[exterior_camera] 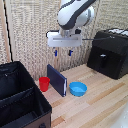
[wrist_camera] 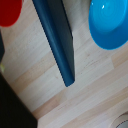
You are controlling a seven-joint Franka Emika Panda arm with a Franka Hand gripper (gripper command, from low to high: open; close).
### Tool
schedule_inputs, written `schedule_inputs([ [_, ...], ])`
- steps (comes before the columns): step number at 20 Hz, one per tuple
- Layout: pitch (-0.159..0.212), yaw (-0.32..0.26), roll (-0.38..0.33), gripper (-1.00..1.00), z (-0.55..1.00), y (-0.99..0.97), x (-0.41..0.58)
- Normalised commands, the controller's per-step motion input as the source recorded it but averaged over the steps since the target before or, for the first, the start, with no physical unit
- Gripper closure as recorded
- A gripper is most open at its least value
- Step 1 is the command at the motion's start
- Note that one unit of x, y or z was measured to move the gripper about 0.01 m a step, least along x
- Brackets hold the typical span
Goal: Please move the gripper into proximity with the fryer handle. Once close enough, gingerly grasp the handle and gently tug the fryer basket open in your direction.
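Observation:
The black boxy air fryer stands at the exterior view's right, its glossy fryer basket (exterior_camera: 106, 59) front facing the table's middle. On that front sits the small upright fryer handle (exterior_camera: 102, 60). My gripper (exterior_camera: 62, 52) hangs in the air well to the left of the fryer, above the dark-blue slab (exterior_camera: 56, 79); its two blue-tipped fingers stand apart with nothing between them. The wrist view looks straight down and shows the dark-blue slab (wrist_camera: 57, 37), not the fryer or my fingers.
A red cup (exterior_camera: 44, 83) stands beside the slab, and a blue bowl (exterior_camera: 78, 89) sits on the wooden table (exterior_camera: 95, 102) to the right of the slab. A large black fabric crate (exterior_camera: 20, 100) fills the exterior view's lower left. A pale woven screen backs the scene.

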Motion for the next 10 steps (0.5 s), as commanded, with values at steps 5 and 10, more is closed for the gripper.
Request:
schedule_inputs([
  [5,0.000,-0.373,-0.100,-1.00,0.00,-0.03,0.047],
  [10,0.000,-0.314,-0.239,-1.00,0.00,-0.01,0.081],
])
